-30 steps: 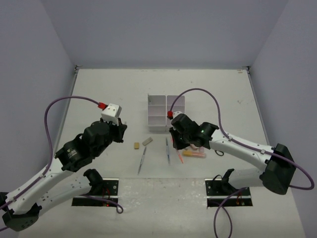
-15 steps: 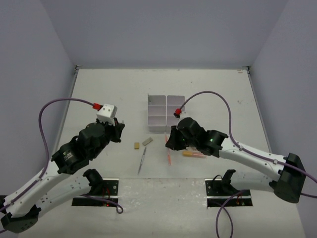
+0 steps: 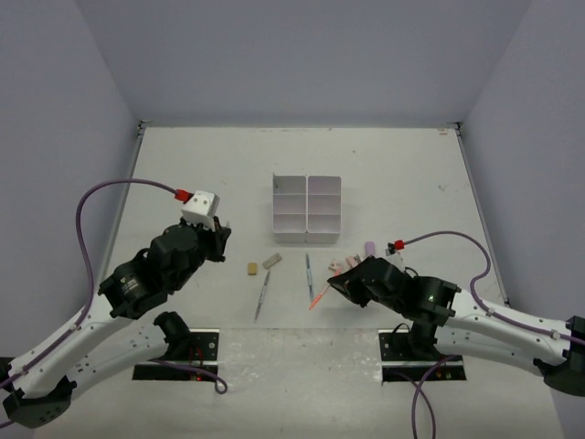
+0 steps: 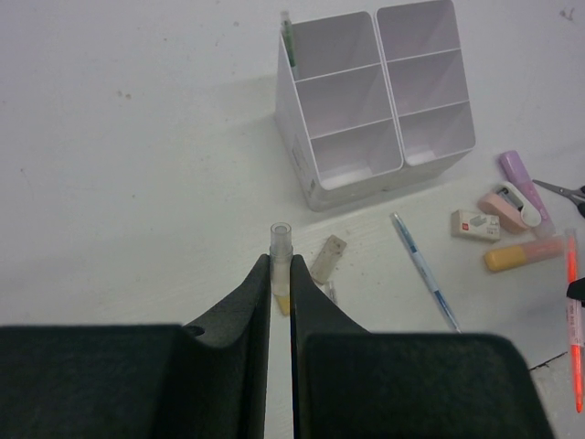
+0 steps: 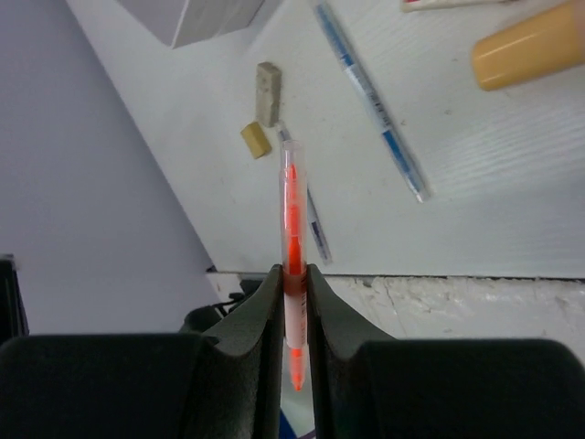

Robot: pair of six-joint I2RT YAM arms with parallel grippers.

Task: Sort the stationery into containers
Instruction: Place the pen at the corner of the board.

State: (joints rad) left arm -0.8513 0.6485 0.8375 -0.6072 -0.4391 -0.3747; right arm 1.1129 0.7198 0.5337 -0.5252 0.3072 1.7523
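The white six-compartment organizer (image 3: 307,208) (image 4: 375,101) stands mid-table, with a thin green pen (image 4: 289,41) upright in its far left compartment. My left gripper (image 3: 219,240) (image 4: 281,267) is left of it, above the table, shut on a thin whitish pen (image 4: 281,236) whose tip pokes out past the fingertips. My right gripper (image 3: 334,285) (image 5: 293,274) is near the table's front edge, shut on a thin orange pen (image 3: 317,297) (image 5: 292,206). A blue-and-white pen (image 3: 309,272) (image 4: 425,274) and a grey pen (image 3: 261,297) lie in front of the organizer.
A tan eraser (image 3: 251,268) (image 5: 256,139) and a pale eraser (image 3: 271,261) (image 4: 327,259) lie between the arms. To the right lie a white eraser (image 4: 473,224), a pink eraser (image 4: 507,206), a purple marker (image 3: 370,248), an orange marker (image 4: 523,254) and scissors (image 4: 562,189).
My right arm has drawn back from the organizer's front toward the near right, the orange pen coming with it. The left arm has hardly moved.
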